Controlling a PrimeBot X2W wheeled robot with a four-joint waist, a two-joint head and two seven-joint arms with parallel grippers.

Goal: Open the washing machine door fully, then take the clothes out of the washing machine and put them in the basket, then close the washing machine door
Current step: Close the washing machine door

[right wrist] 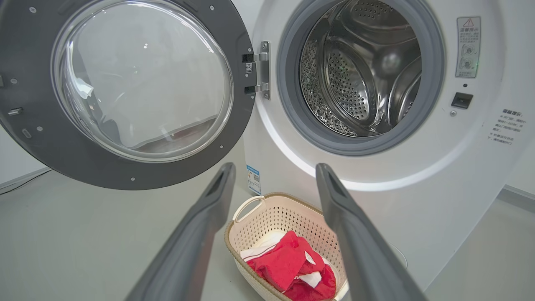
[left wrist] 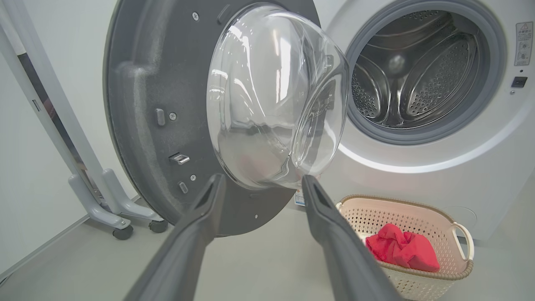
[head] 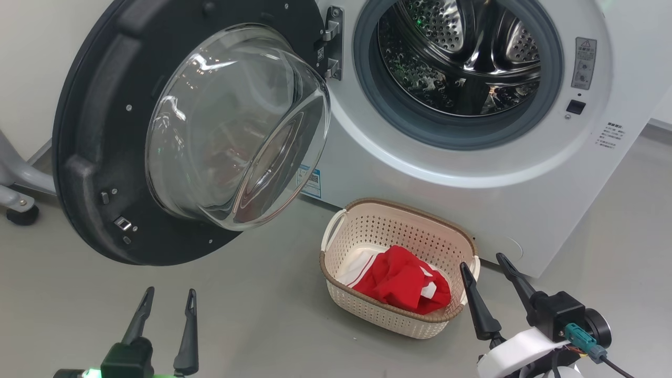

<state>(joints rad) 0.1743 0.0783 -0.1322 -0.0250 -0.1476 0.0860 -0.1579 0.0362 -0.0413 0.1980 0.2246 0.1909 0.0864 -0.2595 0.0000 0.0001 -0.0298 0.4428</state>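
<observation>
- Standing swung wide on its hinge (head: 332, 44), the washing machine door (head: 194, 131) sits in the upper left of the head frame with its glass bowl turned outward. That leaves the mouth of the washing machine (head: 472, 173) unobstructed at the upper right.
- The drum (head: 462, 58) shows bare perforated steel and no fabric that I can make out, so the unloading looks done.
- The clothes (head: 401, 281), red with white trim, lie bunched inside the basket (head: 388, 315). It rests on the floor (head: 252, 325) at lower centre, just below the opening and close to the machine's front, a short drop for anything pulled out.
- The left end effector (head: 170, 291), at lower left, has its fingers spread apart and empty, pointing up toward the door's lower edge. In the left wrist view the door's rim lies just past the fingertips.
- The right end effector (head: 481, 261), at lower right, is likewise spread and carries nothing, with its fingers beside the basket's right end.
- Closing the door appears to be what remains, and the left arm seems better placed to push it.
</observation>
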